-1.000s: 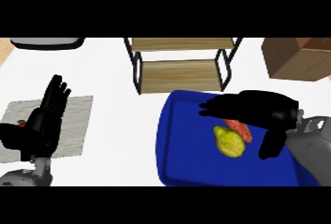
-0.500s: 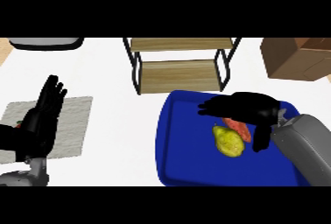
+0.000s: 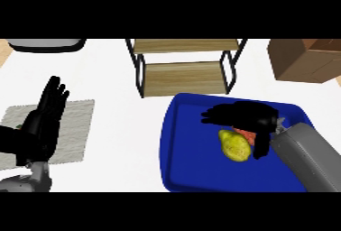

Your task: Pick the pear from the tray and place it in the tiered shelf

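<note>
White counter (image 3: 126, 135) in front of me. On it: blue tray (image 3: 183, 149) at right, wooden tiered shelf (image 3: 185, 76) behind it, grey mat (image 3: 73, 131) at left, cardboard box (image 3: 310, 58) far right, grey object (image 3: 47, 44) far left, cut off.

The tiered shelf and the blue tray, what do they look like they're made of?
The tiered shelf seems to have wooden boards, tan with a faint grain, matte, held in a thin dark frame that is probably metal. The blue tray looks like moulded plastic: one even saturated colour, rounded corners, a raised rim and a slight sheen. Neither can be settled by look alone.
</note>
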Controlling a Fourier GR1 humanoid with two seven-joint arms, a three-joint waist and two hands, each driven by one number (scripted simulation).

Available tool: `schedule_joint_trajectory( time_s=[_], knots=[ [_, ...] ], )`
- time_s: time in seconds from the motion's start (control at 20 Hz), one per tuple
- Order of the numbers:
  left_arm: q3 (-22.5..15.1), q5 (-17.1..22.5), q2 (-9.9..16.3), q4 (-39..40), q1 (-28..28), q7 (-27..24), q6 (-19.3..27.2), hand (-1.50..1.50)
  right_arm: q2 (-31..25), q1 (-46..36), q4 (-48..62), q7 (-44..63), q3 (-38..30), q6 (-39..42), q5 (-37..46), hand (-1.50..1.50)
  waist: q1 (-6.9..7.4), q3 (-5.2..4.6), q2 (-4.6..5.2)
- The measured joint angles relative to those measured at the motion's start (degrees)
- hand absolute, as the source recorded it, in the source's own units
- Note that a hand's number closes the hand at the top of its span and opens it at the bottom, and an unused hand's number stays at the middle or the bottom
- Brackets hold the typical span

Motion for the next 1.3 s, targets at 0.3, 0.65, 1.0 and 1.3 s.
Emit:
schedule_joint_trajectory(
  time_s=[0.3,0.65,1.0,1.3],
  knots=[
    [0.6,-2.0,-1.9,1.1,-0.6,-0.3,-0.6,0.0,2.5,0.5,1.7,-0.6,0.1,-0.5,2.6,-1.5,-0.13,-0.02,-0.04],
    [2.1,-2.6,-2.8,2.3,-0.2,-1.8,-2.6,0.0,3.9,0.7,3.7,-2.1,2.3,-1.8,6.8,1.5,-0.08,-0.1,-0.17],
    [3.2,-3.1,-3.4,0.0,0.1,0.4,-3.2,0.0,5.2,1.5,5.1,-8.3,1.6,-9.3,10.3,1.5,-0.06,-0.43,-0.5],
    [3.9,-3.8,-3.2,-0.1,0.8,0.9,-2.5,0.0,13.2,3.5,4.3,16.3,-4.3,-8.7,13.7,1.5,-2.49,-0.96,-1.61]
  ],
)
